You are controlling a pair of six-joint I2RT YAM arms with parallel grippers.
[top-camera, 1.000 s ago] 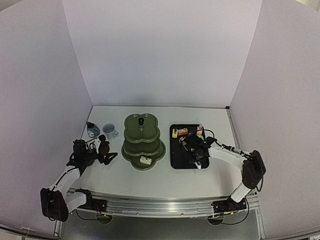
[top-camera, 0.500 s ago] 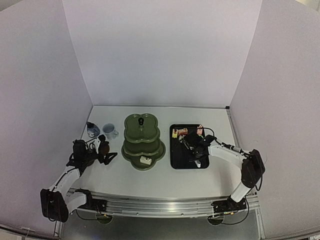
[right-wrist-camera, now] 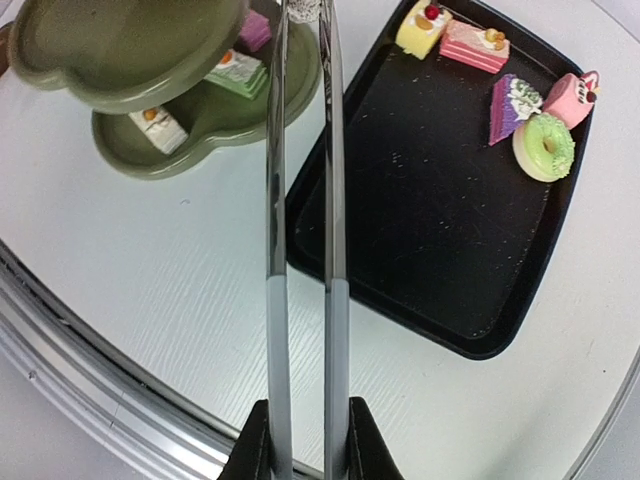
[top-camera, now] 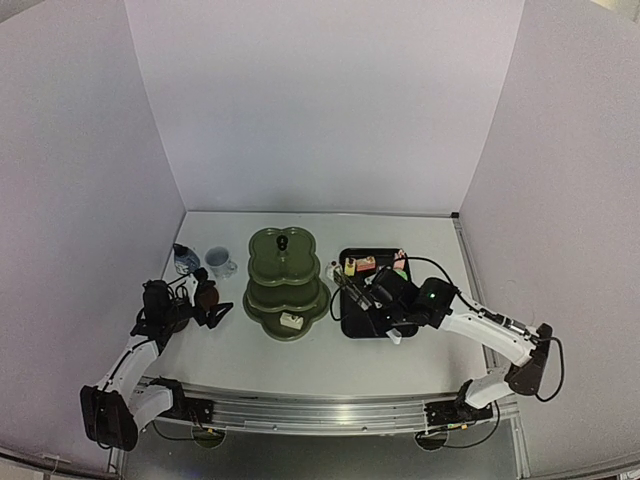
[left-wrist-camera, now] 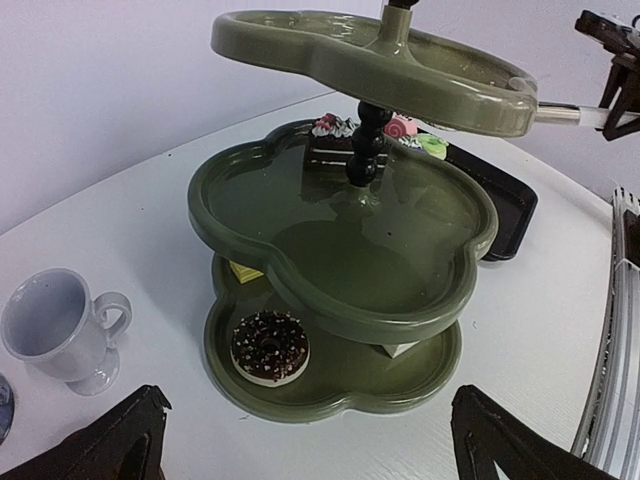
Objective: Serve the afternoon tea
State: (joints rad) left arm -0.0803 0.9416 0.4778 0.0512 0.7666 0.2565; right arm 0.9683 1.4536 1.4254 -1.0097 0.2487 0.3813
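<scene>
Top view high, far; wrist views close, sharing stand (left-wrist-camera: 340,250).

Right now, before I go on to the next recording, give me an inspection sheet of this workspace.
Surface: white table.
Job's things: green three-tier stand, chocolate doughnut and small cakes on its bottom tier, middle tier bare; five sweets at the tray's far end; two cups left of the stand; coasters not made out.
Clutter: black tray; metal tongs.
Grippers: left gripper open, empty, facing the stand; right gripper shut on the metal tongs, tips by the top tier's rim.
Cables: black cable looping beside the right gripper.
Surroundings: white panels on three sides; metal rail along the near edge.
</scene>
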